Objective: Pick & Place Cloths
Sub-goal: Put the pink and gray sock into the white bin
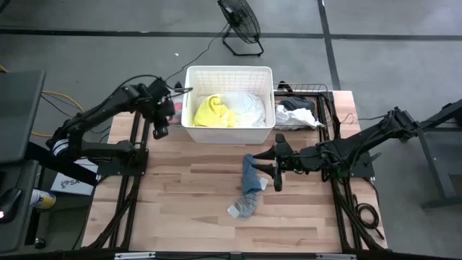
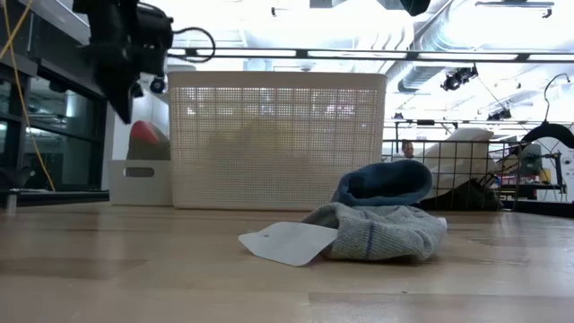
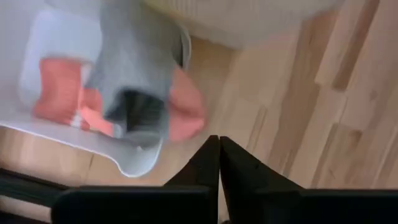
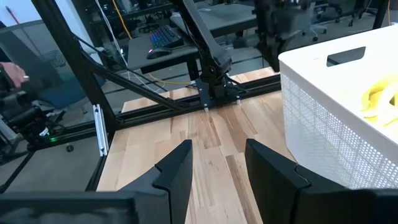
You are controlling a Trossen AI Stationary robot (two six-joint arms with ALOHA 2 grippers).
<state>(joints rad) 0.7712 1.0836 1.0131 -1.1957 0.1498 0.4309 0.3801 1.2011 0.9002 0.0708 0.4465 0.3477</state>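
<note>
A blue-grey cloth (image 1: pixel 251 186) (image 2: pixel 381 220) lies crumpled on the table in front of the white slatted basket (image 1: pixel 229 70) (image 2: pixel 278 135). A white tag (image 2: pixel 287 242) lies flat at its near end. A yellow cloth (image 1: pixel 213 112) (image 4: pixel 382 96) and a white cloth (image 1: pixel 247 108) lie inside the basket. My right gripper (image 1: pixel 271 166) (image 4: pixel 217 155) is open, just right of the blue-grey cloth's far end, with nothing between its fingers. My left gripper (image 1: pixel 160 124) (image 3: pixel 219 144) (image 2: pixel 124 108) is shut, raised at the basket's left side and holding nothing.
A wire basket (image 1: pixel 307 89) right of the white basket holds a black cloth (image 1: pixel 292 105) and a white one (image 1: pixel 304 118). A small white bin (image 2: pixel 139 179) (image 3: pixel 56 50) with red contents stands left of the basket, below my left gripper. Bare wood lies toward the near edge.
</note>
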